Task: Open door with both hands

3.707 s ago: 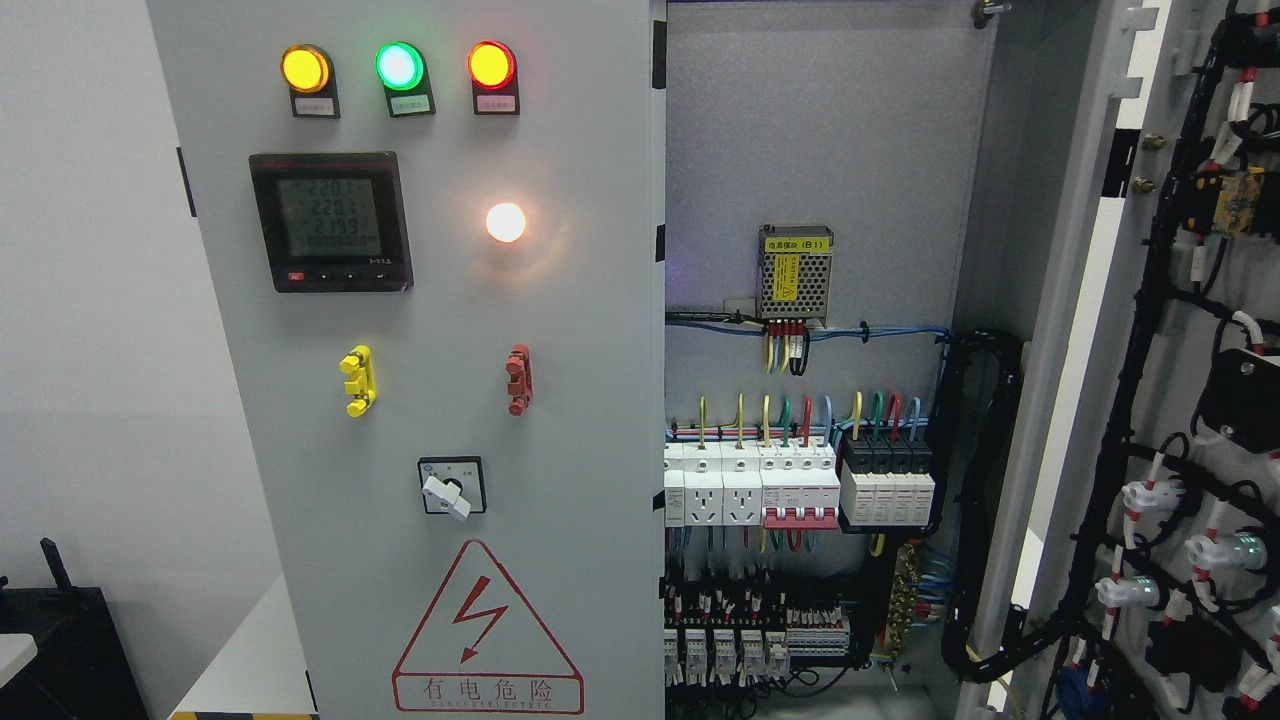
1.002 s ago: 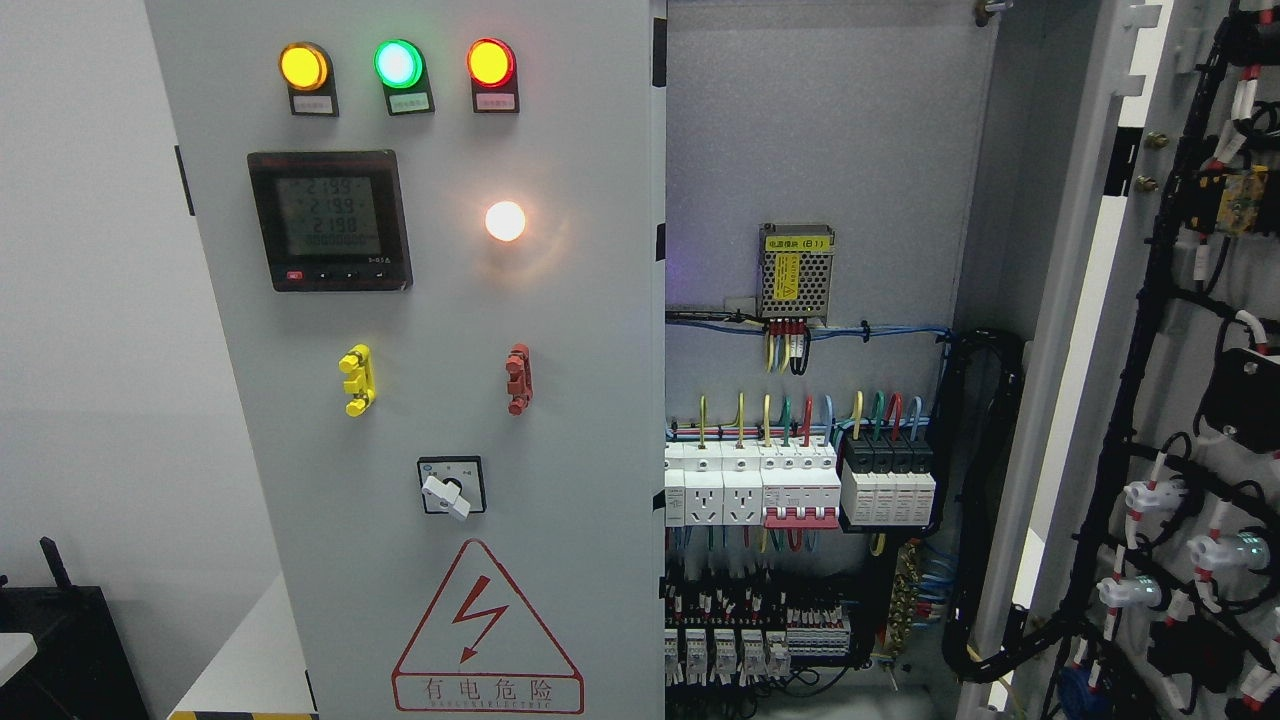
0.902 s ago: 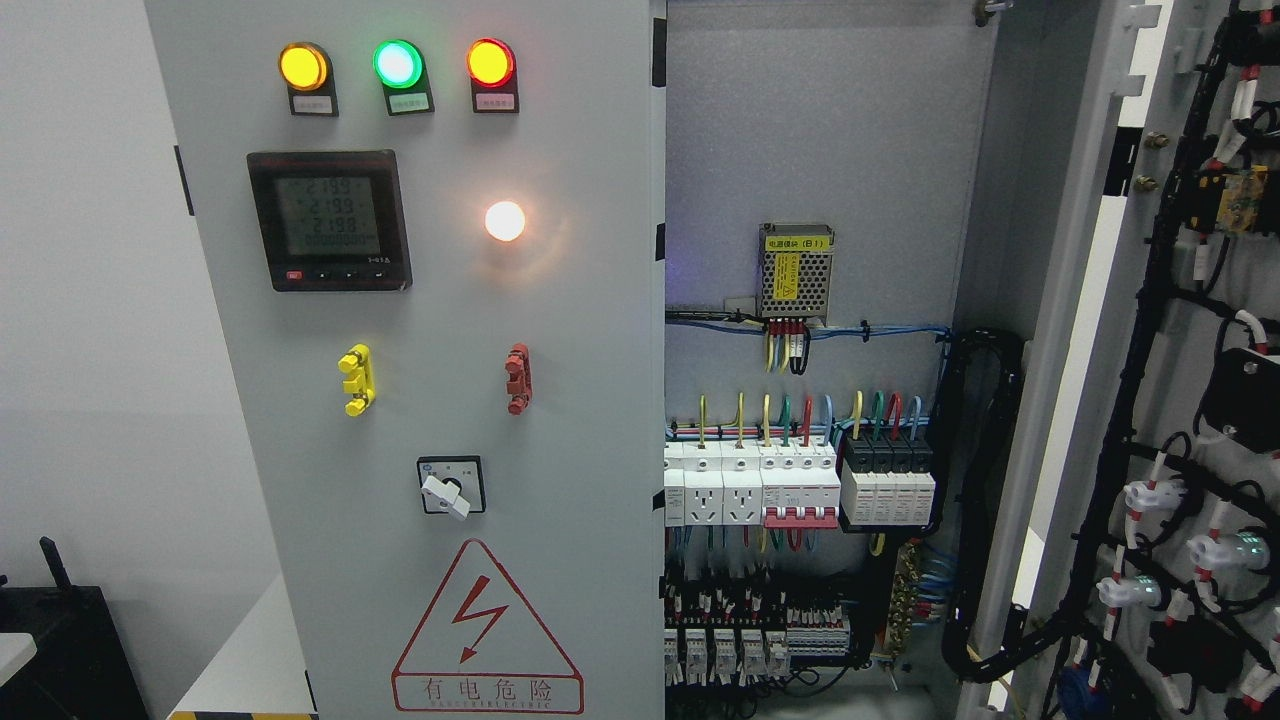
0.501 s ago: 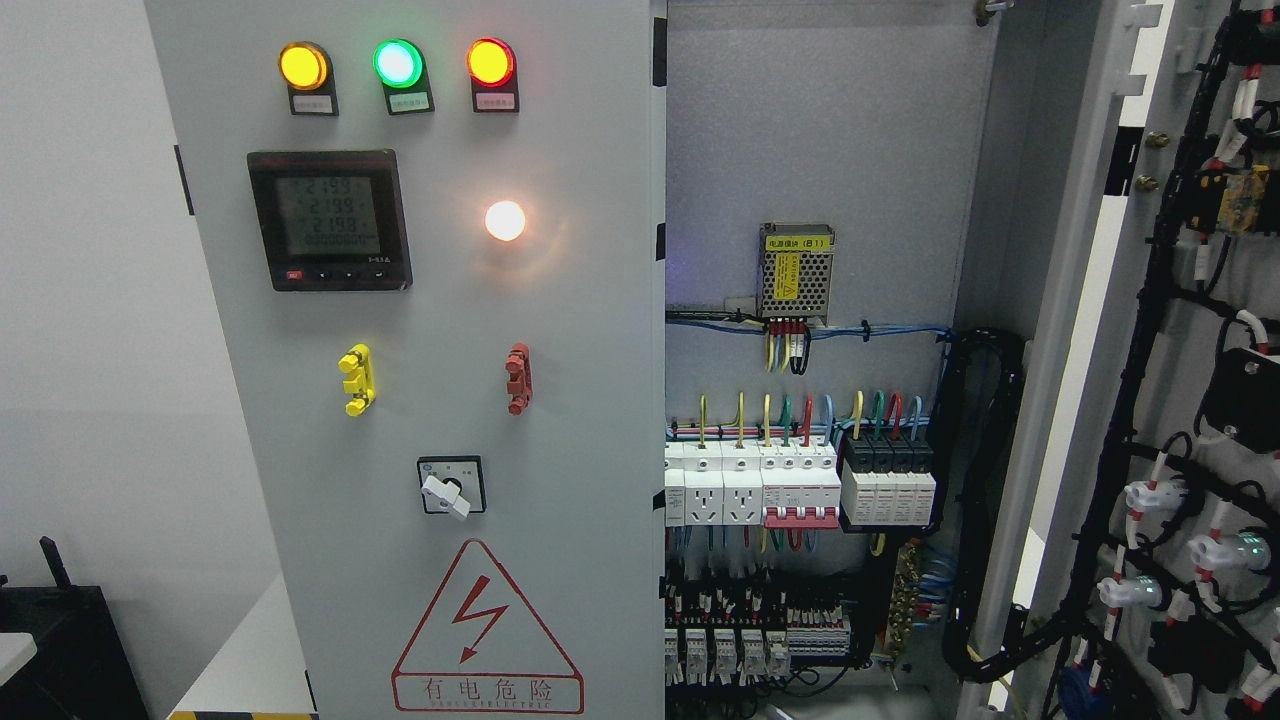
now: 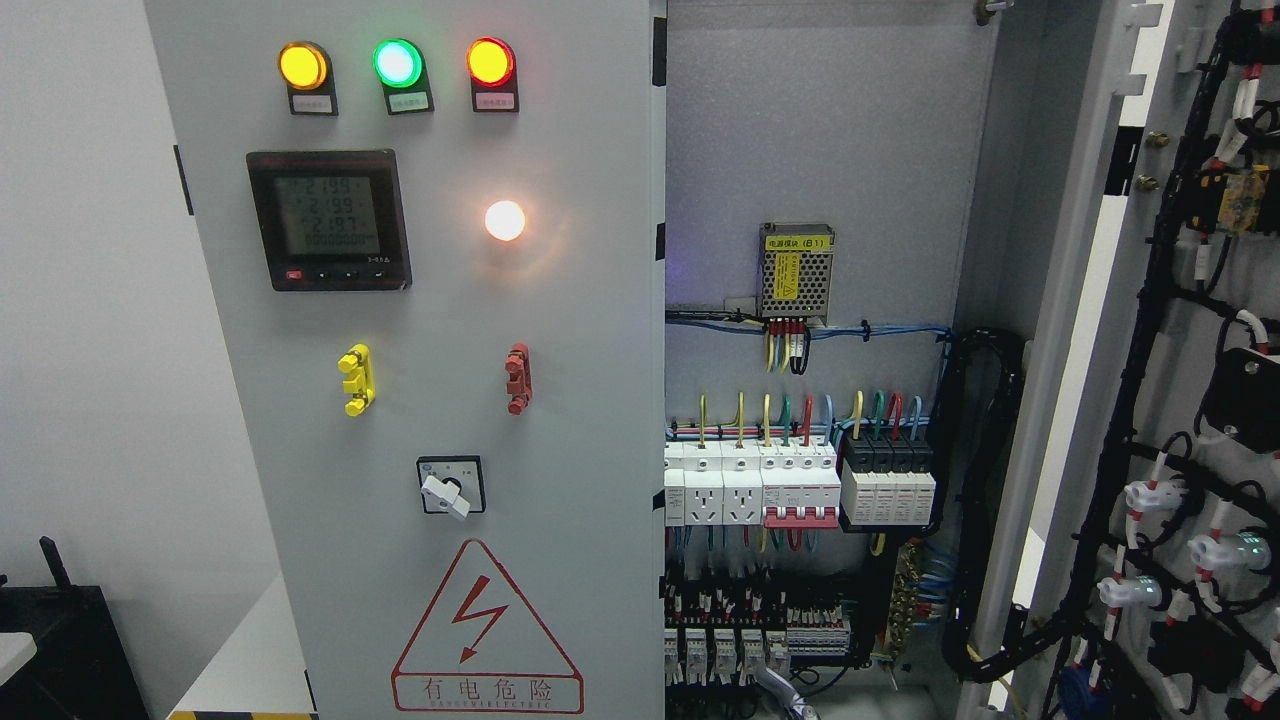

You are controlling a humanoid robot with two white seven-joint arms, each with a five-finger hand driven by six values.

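Head view: left door (image 5: 560, 330) shut, with lit lamps (image 5: 397, 63); right door (image 5: 1190, 330) swung wide at right, exposing breakers (image 5: 800, 485). Right hand partly in view at bottom edge, too little to tell any grasp.

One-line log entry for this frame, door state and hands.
right door: swung open, wiring side showing | left door: closed | cabinet interior: exposed | left robot hand: not in view | right robot hand: partly in view at bottom edge

The grey left door (image 5: 560, 300) is closed and carries three lit lamps, a meter and a warning triangle. The right door (image 5: 1180, 400) stands swung wide open at the right, showing black wiring on its inner side.
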